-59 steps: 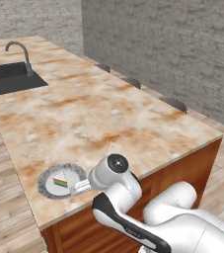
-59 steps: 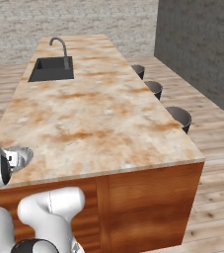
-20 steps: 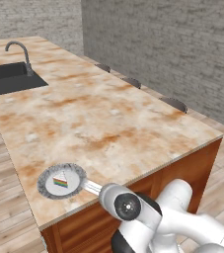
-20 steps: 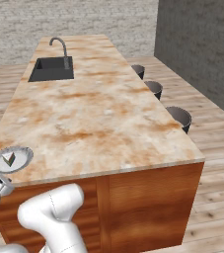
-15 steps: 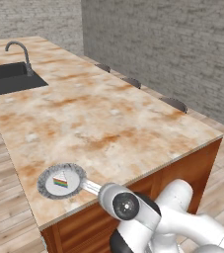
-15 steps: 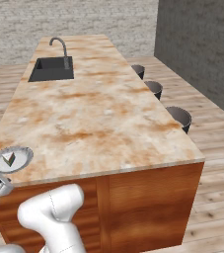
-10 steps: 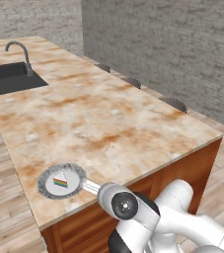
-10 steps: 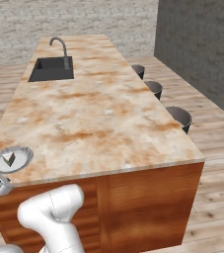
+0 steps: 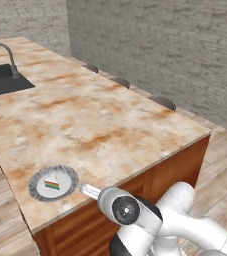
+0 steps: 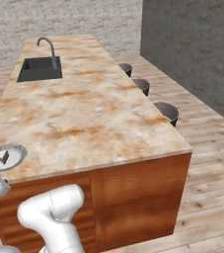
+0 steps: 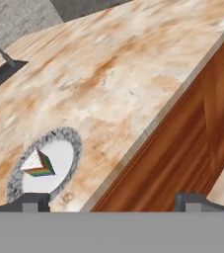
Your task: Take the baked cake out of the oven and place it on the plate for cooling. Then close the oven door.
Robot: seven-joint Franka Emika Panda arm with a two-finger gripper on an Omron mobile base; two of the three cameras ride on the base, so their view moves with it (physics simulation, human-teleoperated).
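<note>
The robot's white arm folds low at the near edge of a kitchen island, its elbow bulging up in front of the wooden side panel and its wrist turned toward the counter's near left corner. The gripper (image 11: 108, 200) hangs just off that edge; its two dark fingertips (image 11: 29, 201) stand wide apart at the bottom of the hand view with nothing between them, so it is released and empty.

Just past the fingertips, a wedge-shaped slice of cake (image 9: 51, 184) sits on a round plate (image 9: 39, 193) with a grey speckled rim, close to the counter's near left corner. The slice stands upright, rainbow-striped layers facing the arm, its long axis running across the plate with the narrow tip aimed toward the counter's near edge. In the right base view the plate (image 10: 16, 157) shows at the far left, beside the arm's wrist.

Beyond it the marbled orange-and-cream countertop (image 9: 95, 125) stretches away. Three dark stools (image 10: 167, 110) line its right side. At the far left end a black sink (image 10: 39, 69) is set into the stone, with a curved grey faucet (image 10: 47, 45) rising behind it.
</note>
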